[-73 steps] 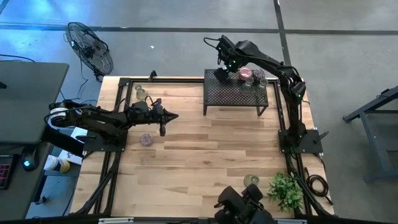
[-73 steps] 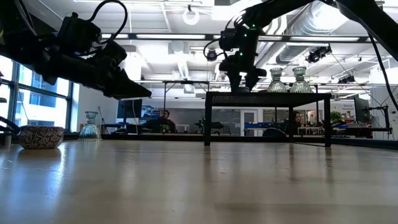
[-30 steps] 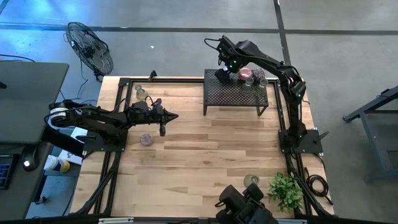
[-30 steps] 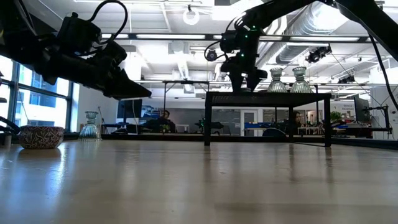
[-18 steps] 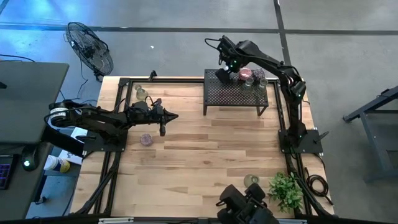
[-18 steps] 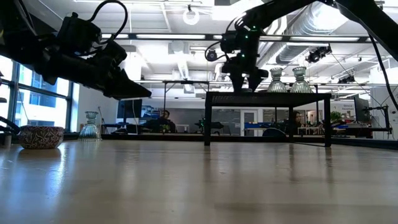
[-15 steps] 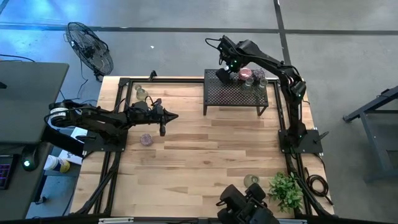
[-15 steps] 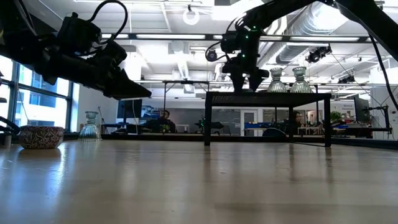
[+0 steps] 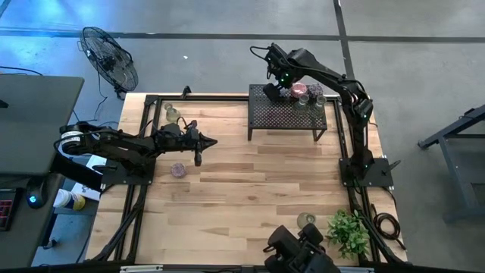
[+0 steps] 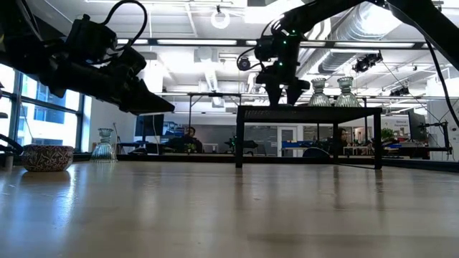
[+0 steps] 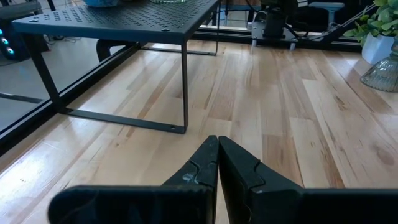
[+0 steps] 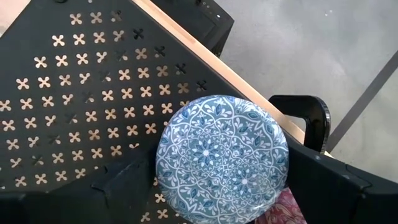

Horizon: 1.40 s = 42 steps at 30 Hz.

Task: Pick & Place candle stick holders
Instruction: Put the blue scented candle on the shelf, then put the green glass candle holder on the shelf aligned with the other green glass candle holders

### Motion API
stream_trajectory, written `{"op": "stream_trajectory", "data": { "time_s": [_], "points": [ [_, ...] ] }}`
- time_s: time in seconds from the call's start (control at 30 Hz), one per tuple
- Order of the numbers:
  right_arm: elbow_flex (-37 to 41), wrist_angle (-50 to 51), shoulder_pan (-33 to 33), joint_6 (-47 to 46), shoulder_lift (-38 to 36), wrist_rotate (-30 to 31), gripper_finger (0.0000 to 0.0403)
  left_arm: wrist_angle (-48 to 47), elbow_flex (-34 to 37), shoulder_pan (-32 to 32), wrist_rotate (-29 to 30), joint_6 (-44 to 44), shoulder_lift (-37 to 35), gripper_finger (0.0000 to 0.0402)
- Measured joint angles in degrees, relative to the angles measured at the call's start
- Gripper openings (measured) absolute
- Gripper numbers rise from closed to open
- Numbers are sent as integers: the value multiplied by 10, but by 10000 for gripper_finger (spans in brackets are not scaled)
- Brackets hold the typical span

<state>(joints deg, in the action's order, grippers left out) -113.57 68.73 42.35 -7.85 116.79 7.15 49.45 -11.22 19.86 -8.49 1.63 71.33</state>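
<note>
The right hand (image 9: 273,90) hovers wide open over the blue holder (image 12: 222,157) on the rack (image 9: 286,114), top centre of the high view. The left hand (image 9: 211,142), fingers shut and empty, waits at centre left above the table (image 9: 258,189).

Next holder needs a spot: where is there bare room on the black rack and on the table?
The perforated rack is bare across its front and left. Its back right is crowded with holders, the right gripper open over a blue one. The wood between left gripper and plant is free but for a glass holder beside the plant.
</note>
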Motion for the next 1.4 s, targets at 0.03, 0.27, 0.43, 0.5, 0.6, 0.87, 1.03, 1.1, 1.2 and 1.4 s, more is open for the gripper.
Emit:
{"op": "stream_trajectory", "data": {
  "time_s": [0.03, 0.27, 0.43, 0.5, 0.6, 0.87, 1.03, 1.1, 1.2, 1.4],
  "points": [
    [-1, 0, 0, 2, 0, 4, 323, 0, 0, 0, 0, 0, 0, 10],
    [-1, -5, 0, 7, -2, 14, 323, 0, 0, 0, 0, 0, 0, 10],
    [-1, -28, -3, 18, -14, 21, 324, 0, 0, 0, -1, 0, 0, 10],
    [-1, -45, -4, 21, -27, 23, 324, 0, 0, 0, -1, 0, 0, 10],
    [-1, -65, -8, 26, -54, 24, 324, 0, 0, 0, 0, 0, 0, 10],
    [7, -67, -74, 36, -150, 49, 292, 0, 0, 0, 0, 1, 0, 10],
    [141, -194, -195, 50, -249, 156, 178, 1, 0, 0, 1, 1, 0, 10],
    [219, -270, -240, 37, -292, 160, 114, 1, 0, 0, 1, 2, 0, 10],
    [319, -378, -305, 6, -351, 164, 25, 1, 0, 0, 1, 1, 0, 10],
    [433, -424, -456, -107, -416, 289, 35, 1, 0, 0, 0, 3, 0, 10]
  ]
}}
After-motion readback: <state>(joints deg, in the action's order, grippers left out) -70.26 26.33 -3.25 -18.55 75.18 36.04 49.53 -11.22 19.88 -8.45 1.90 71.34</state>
